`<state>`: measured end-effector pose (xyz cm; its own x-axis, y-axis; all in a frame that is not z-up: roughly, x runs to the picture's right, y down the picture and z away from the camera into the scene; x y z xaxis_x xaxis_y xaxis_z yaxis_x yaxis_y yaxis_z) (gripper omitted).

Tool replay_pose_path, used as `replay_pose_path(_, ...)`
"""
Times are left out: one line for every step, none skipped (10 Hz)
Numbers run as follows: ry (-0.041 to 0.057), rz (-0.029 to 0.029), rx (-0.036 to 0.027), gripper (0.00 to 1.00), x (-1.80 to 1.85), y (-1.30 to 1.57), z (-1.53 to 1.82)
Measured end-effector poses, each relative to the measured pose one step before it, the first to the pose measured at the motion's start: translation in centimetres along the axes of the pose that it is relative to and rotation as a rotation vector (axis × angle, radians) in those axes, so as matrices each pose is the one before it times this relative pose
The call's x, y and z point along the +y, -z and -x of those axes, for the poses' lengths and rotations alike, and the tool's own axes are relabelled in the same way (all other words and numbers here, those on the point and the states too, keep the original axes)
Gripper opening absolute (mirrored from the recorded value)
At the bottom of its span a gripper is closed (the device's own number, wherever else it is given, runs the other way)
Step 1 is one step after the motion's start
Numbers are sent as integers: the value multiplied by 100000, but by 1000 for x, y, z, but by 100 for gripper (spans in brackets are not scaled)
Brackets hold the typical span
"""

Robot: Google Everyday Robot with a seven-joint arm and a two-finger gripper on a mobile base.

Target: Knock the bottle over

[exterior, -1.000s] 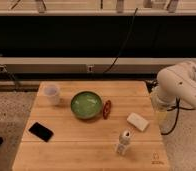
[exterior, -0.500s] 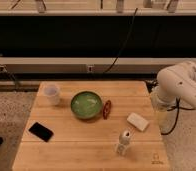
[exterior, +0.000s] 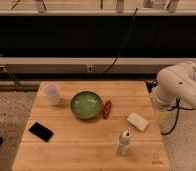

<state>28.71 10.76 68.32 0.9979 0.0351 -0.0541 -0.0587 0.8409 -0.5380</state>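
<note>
The bottle (exterior: 123, 142) is small, slim and white with a rounded cap. It stands upright near the front edge of the wooden table (exterior: 71, 150), right of centre. My white arm (exterior: 178, 87) is folded beside the table's right edge. The gripper (exterior: 161, 116) hangs low under the arm, just off the right edge of the table, well right of the bottle and a little behind it. It touches nothing that I can see.
A white cup (exterior: 52, 93) stands at the back left. A green bowl (exterior: 86, 105) is in the middle with a red object (exterior: 107, 108) beside it. A flat white block (exterior: 137, 121) lies between bottle and arm. A black phone (exterior: 41, 131) lies front left.
</note>
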Motion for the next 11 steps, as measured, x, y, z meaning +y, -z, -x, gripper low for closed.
replay_pose_path(-4,-2,1,80,-1,2,-1)
replay_pose_path(5,6,-1,80,3,-5,1)
replay_pose_path(-94,423,92,80,259,-141,15)
replay_pose_path(-339,1273,-175,80,985,-474,110)
replay_pose_path(-298,817,-141,80,876,-152,57)
replay_pose_path(-514,646,-294,80,423,-104,-20)
replay_pose_path(14,88,46,80,-6,-65,81)
replay_pose_path(253,178,-159,80,-70,-100,252)
replay_pose_path(-511,841,150,80,339,-141,-41)
replay_pose_path(-536,1169,396,80,802,-112,-213)
replay_pose_path(-246,748,32,80,503,-65,-69)
